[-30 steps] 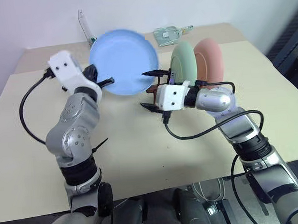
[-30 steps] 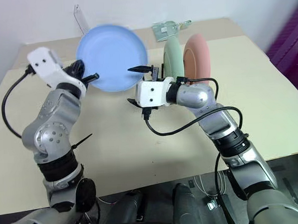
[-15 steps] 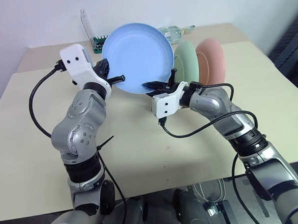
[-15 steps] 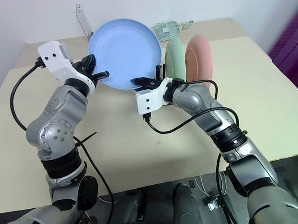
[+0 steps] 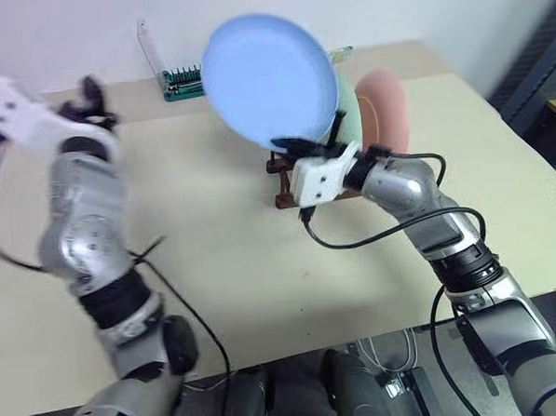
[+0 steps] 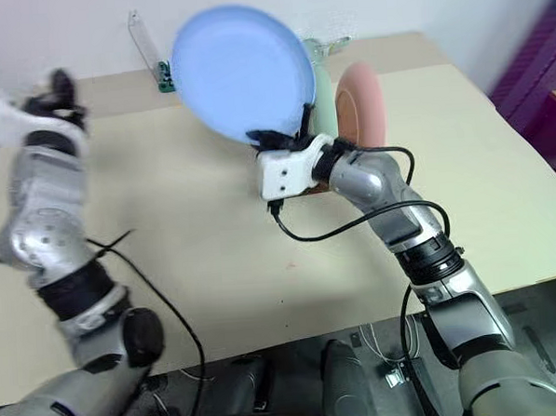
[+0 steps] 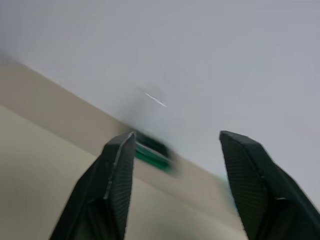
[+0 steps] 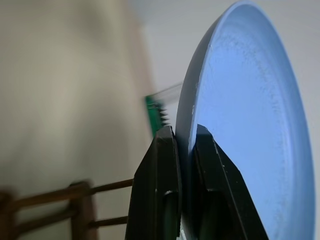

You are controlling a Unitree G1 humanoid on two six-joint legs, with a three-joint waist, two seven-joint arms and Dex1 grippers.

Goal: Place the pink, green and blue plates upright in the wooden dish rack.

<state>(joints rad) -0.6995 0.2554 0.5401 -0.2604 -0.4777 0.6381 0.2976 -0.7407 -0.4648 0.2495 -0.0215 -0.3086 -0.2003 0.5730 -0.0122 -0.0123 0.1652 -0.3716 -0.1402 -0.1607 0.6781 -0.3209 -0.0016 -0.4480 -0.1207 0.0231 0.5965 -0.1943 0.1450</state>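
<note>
The right gripper (image 5: 298,144) is nearest the middle of the beige table (image 5: 225,257), its two black fingers (image 8: 165,185) pressed together on the lower rim of the light blue plate (image 5: 269,80). The plate is lifted clear of the table and stands nearly on edge, tilted, with its hollow face up and towards the robot's head. The right wrist view shows the rim pinched between the two fingers.

Just under and behind that gripper sits the wooden dish rack (image 5: 281,182), dark reddish-brown, with its near end showing below the gripper's white housing. The pale green plate (image 5: 346,120) stands upright in it, mostly hidden behind the blue plate, and the pink plate (image 5: 385,109) stands upright just beside the green one, on the robot's right.

Out at the robot's left, well apart from the plates, the left gripper (image 7: 172,187) is raised over the table's far left part with its fingers spread and nothing between them.

Farther back, near the wall, a green tray of screwdriver bits (image 5: 184,80) lies on the table, with a clear upright piece (image 5: 147,49) beside it.
</note>
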